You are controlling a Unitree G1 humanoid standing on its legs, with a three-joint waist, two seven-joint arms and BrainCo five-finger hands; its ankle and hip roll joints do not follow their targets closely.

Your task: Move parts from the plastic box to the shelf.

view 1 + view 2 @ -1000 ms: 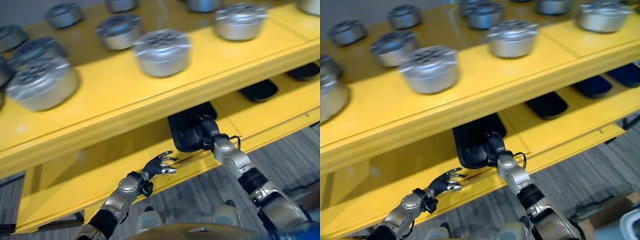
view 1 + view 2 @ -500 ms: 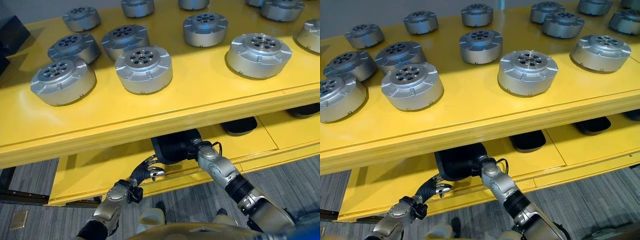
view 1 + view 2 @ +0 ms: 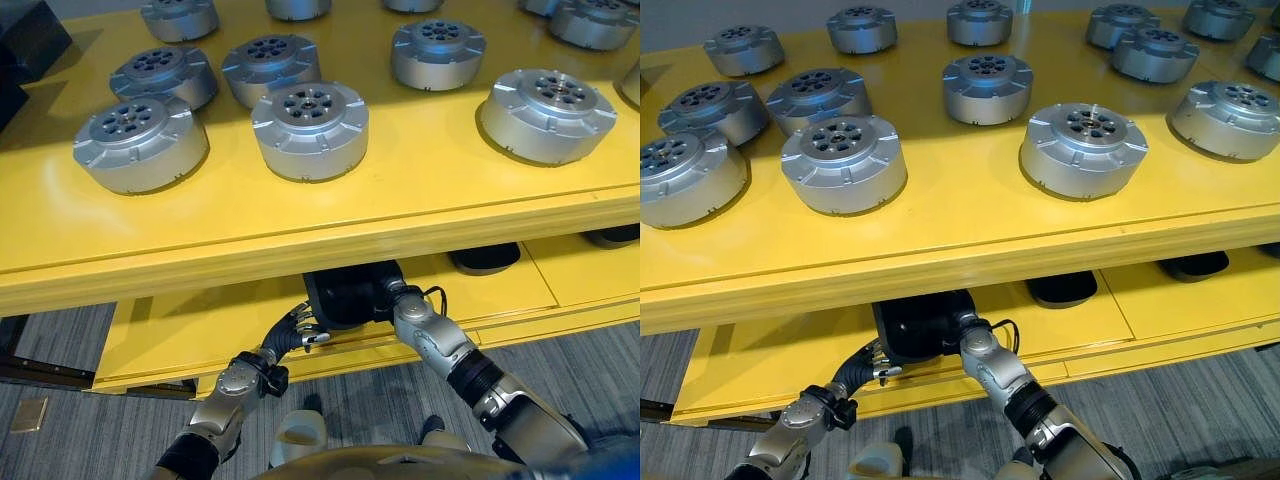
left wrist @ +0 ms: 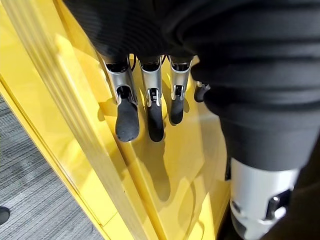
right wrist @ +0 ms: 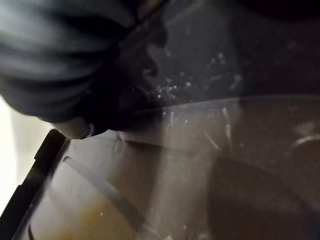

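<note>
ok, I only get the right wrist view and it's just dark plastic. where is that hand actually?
Observer: The right hand is tucked under the upper shelf, gripping a black part held over the lower shelf.
Operator: left hand on that part too?
Observer: I cannot tell whether they touch. The left hand is beside the black part with its fingers straight over the lower shelf, holding nothing.
Operator: what's on top?
Observer: Silver round parts stand in rows on the upper shelf.
</note>
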